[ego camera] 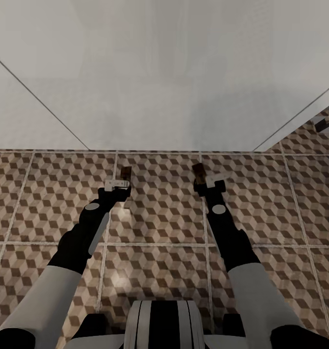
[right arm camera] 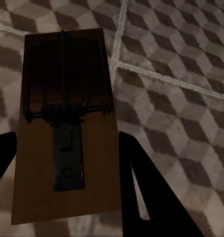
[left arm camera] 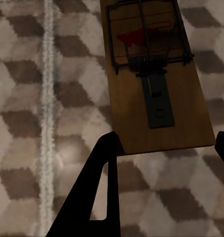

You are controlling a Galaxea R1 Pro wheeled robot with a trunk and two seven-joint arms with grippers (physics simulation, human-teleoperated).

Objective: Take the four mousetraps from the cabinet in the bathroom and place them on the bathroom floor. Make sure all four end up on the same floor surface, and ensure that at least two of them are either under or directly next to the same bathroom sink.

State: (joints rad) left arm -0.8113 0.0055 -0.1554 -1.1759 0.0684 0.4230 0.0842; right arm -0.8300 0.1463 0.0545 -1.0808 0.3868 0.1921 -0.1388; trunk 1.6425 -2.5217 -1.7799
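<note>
- Holding one trap each: left tool (ego camera: 118,183) is clamped on left trap (ego camera: 126,173), right tool (ego camera: 210,182) on right trap (ego camera: 199,170), fingers pinching the board ends in both wrist views.
- Both traps hang above the floor (ego camera: 159,213), near a white wall (ego camera: 164,87).
- Risk: released from height, a trap may flip, bounce or skid off.
- No sink visible here; dropping now may miss the near-sink rule.

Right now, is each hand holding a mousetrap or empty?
Holding: the left hand grips one mousetrap, the right hand another, above the tiled floor.
</note>
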